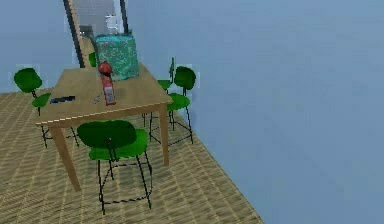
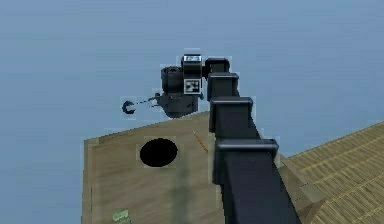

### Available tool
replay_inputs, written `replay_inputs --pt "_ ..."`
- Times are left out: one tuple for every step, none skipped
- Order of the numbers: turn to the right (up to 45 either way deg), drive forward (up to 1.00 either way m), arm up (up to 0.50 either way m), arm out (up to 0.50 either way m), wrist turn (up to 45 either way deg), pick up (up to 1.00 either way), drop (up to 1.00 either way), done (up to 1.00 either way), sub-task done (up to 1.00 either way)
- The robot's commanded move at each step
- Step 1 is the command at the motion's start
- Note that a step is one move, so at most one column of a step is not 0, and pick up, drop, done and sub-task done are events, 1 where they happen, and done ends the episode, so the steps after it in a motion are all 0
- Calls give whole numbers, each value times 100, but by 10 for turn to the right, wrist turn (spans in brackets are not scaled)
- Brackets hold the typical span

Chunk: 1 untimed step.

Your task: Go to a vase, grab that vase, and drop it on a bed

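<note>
Blue wall [image 1: 300,80], wood table [image 1: 135,96], green chairs [image 1: 112,138]

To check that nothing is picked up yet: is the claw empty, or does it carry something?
Empty. The claw holds nothing: in the arm side view its far end shows against bare blue wall.

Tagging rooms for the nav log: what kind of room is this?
Likely a dining area. A wooden table stands on plank flooring with green chairs set around it. Small items sit on the tabletop, among them a teal box-like container.
</note>
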Motion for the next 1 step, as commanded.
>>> replay_inputs --pt "0 0 -26 0 0 0 0 0 0"
